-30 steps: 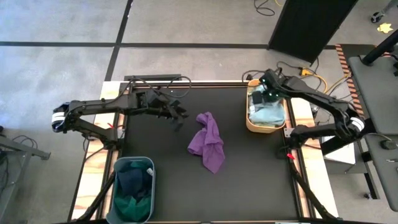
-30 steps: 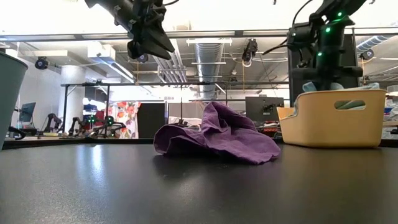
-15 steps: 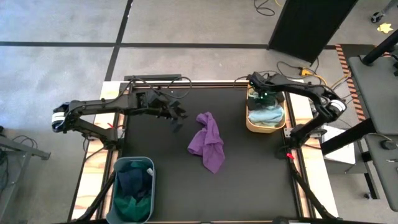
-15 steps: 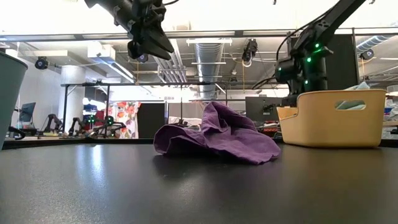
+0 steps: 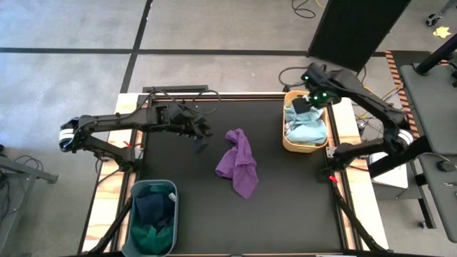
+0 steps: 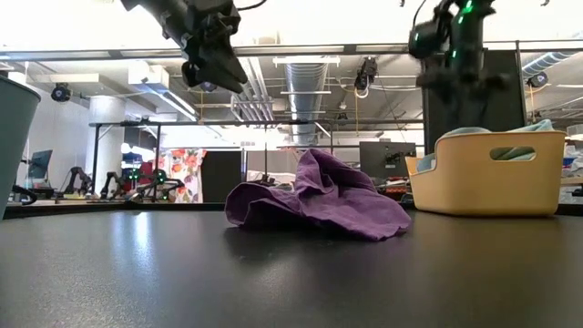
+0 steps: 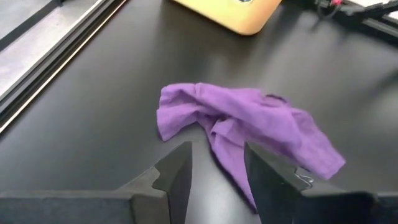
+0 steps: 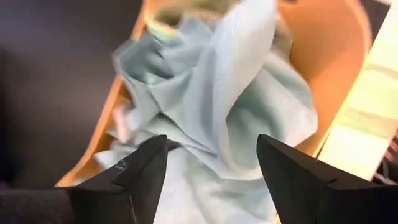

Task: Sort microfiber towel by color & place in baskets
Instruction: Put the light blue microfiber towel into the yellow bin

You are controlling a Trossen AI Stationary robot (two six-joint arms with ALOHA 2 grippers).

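Black tabletop [image 5: 285,200]: purple towel [image 5: 239,163] lies just beyond the nearer left gripper [image 7: 214,177], fingers parted, empty.

The left arm reaches in from the table's left edge, its forearm stretched level toward the middle, wrist angled down. The left gripper [image 5: 202,138] hangs raised above the table top, its two dark fingers [image 7: 176,174] parted with a narrow gap between them. The right arm rises from the table's right edge and bends back over the far right corner, green lights glowing at its wrist. The right gripper [image 5: 303,105] points downward, held high, its fingers [image 8: 140,171] spread wide and empty.
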